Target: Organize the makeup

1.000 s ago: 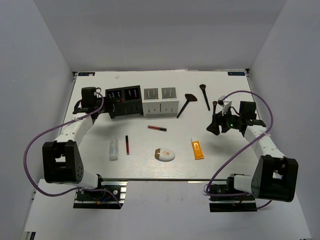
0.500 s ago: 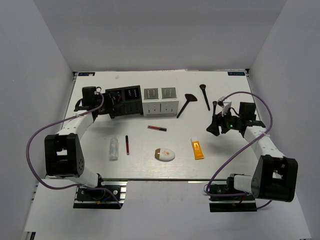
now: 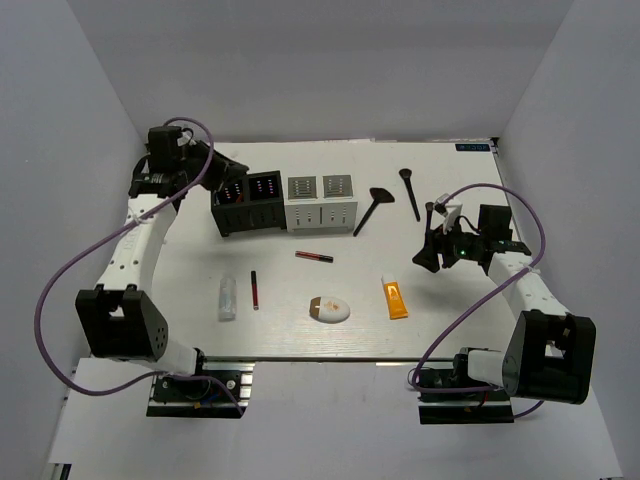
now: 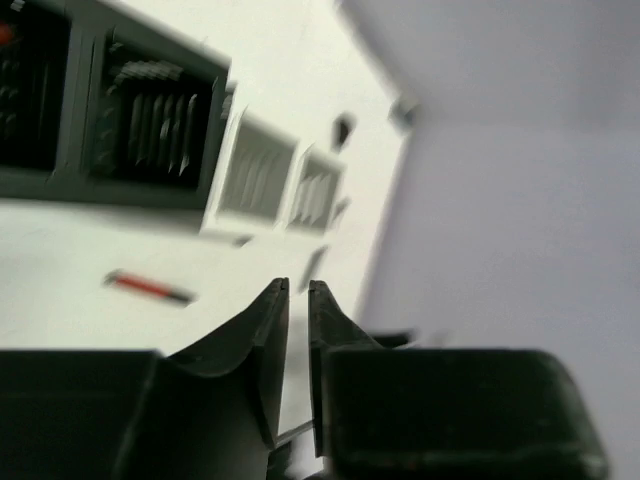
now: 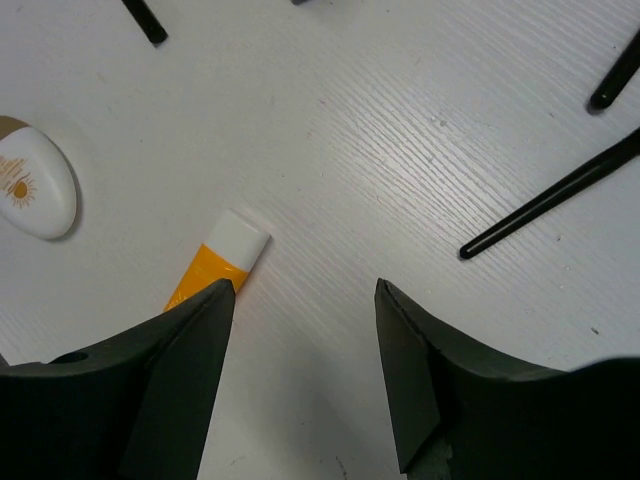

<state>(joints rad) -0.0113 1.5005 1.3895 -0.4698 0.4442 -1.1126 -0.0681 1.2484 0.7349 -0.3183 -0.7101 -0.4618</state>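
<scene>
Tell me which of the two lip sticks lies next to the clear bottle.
The lip stick pointing front to back, just right of the clear bottle. The other lip stick lies crosswise, farther back, before the white organizer.

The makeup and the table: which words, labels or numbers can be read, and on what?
Nothing is readable.
White compact: small orange mark, no legible letters.
Orange tube: pale print, too small.
Left blue sticker, right blue sticker: too small.

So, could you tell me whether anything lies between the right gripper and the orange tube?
Nothing visible does: only table shows between the open right gripper and the tube.
</scene>
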